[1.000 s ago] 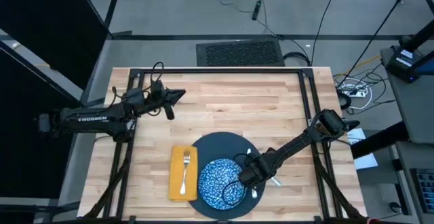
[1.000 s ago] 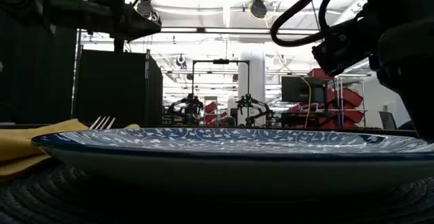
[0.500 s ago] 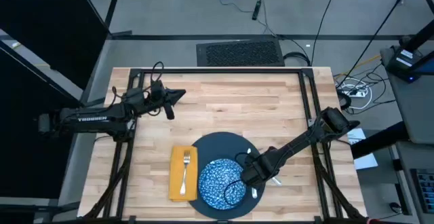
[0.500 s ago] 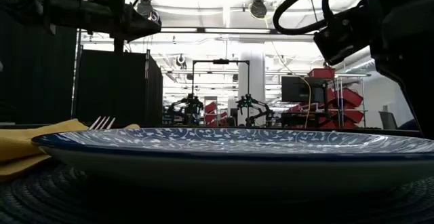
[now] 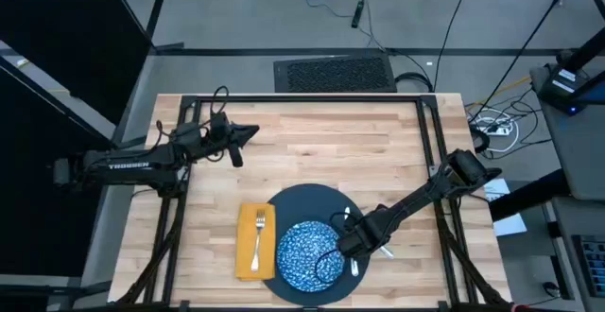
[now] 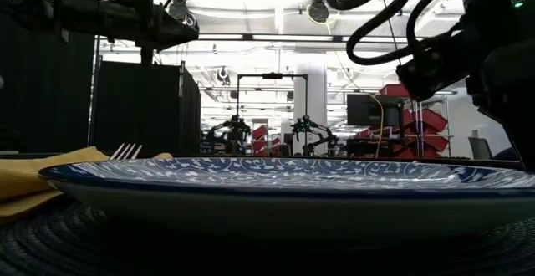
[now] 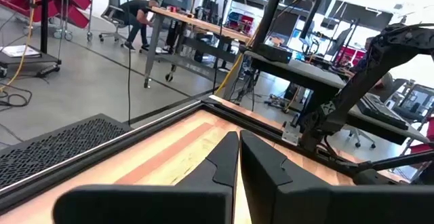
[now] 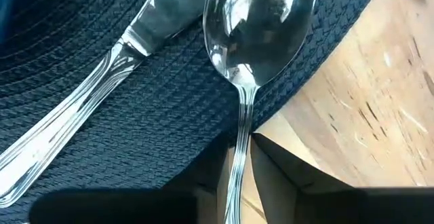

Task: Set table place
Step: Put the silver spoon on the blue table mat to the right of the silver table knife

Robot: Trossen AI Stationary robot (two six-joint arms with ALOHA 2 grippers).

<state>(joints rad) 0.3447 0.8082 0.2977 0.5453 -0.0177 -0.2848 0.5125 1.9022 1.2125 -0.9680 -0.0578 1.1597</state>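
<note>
Right tool (image 5: 352, 251) clenching the spoon (image 8: 254, 30) beside the bowl (image 5: 307, 253).

From above: lying on the worktop (image 5: 321, 147), a dark round mat (image 5: 312, 203) carrying bowl; napkin (image 5: 248, 246) and fork (image 5: 258, 238) just left of bowl. Left tool (image 5: 248, 132) hovering well behind bowl, fingers pressed together.
Right wrist: fingers (image 8: 285, 173) pinching spoon handle; spoon bowl resting on mat edge, knife (image 8: 102, 81) beside it.

Black perforated floor mat (image 5: 333, 72) lies ahead of the left jaws (beyond the far edge); red bins (image 6: 426, 125) behind.
</note>
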